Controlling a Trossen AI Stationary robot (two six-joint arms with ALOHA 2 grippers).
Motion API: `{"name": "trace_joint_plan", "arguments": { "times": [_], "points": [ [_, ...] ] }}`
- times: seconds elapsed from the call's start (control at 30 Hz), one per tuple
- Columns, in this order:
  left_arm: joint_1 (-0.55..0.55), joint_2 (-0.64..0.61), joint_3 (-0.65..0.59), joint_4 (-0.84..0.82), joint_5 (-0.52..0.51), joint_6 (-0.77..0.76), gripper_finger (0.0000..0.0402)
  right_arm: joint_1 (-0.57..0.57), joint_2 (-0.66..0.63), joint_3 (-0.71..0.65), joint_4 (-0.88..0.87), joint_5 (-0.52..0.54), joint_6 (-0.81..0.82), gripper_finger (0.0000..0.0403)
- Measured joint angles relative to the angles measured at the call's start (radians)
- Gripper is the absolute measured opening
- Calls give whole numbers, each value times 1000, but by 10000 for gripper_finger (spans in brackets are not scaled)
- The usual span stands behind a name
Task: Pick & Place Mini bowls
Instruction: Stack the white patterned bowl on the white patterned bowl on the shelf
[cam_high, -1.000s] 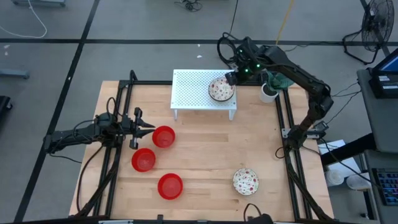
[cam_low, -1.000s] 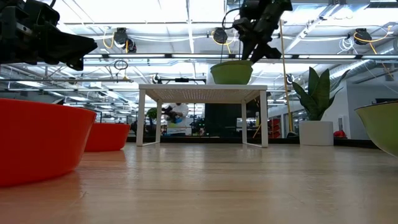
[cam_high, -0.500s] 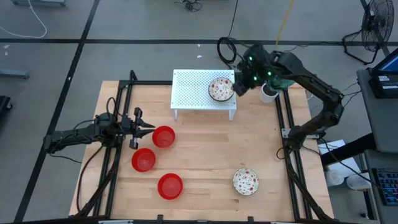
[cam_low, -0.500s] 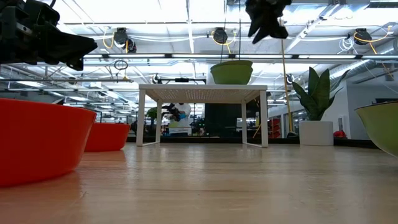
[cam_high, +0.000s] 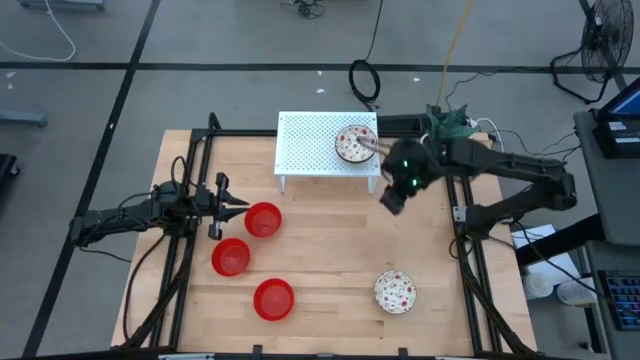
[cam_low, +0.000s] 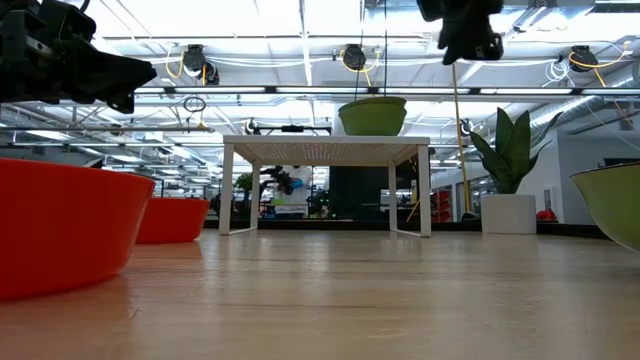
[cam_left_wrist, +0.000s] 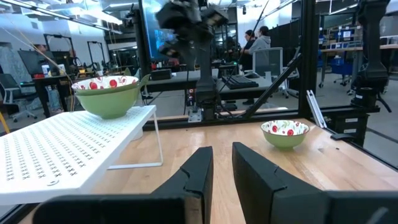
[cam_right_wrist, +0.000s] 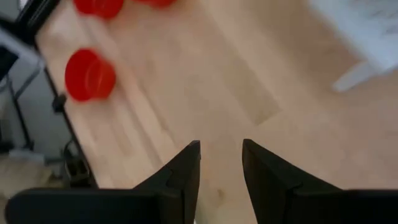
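The right gripper (cam_high: 391, 200) hangs above the worktop (cam_high: 330, 250), just near and right of the white rack (cam_high: 310, 145), its fingers (cam_right_wrist: 180, 171) apart and empty. One patterned bowl (cam_high: 355, 143) sits on the rack's right end; another patterned bowl (cam_high: 395, 291) lies on the worktop, near right. Three red bowls (cam_high: 263, 219) cluster at the left. The left gripper (cam_high: 235, 206) waits beside them, fingers (cam_left_wrist: 199, 177) slightly apart, holding nothing.

Two dark jointed arms with black cables; green lights glow on one.
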Motion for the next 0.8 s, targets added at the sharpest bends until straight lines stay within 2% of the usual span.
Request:
{"name": "trace_joint_plan", "arguments": {
  "times": [0.17, 0.3, 0.47, 0.6, 0.8],
  "points": [
    [0, 0, 0, 0, 0, 0, 65, 143, -45, -122, 109, -2, -8, 105],
    [0, 0, 0, 0, 0, 0, 65, 258, -84, -237, 267, -2, 0, 105],
    [0, 0, 0, 0, 0, 0, 65, 373, -110, -374, 445, -2, 93, 105],
    [0, 0, 0, 0, 0, 0, 65, 460, -112, -438, 569, 30, 128, 105],
    [0, 0, 0, 0, 0, 0, 65, 615, -106, -454, 903, 129, 101, 105]
  ]
}}
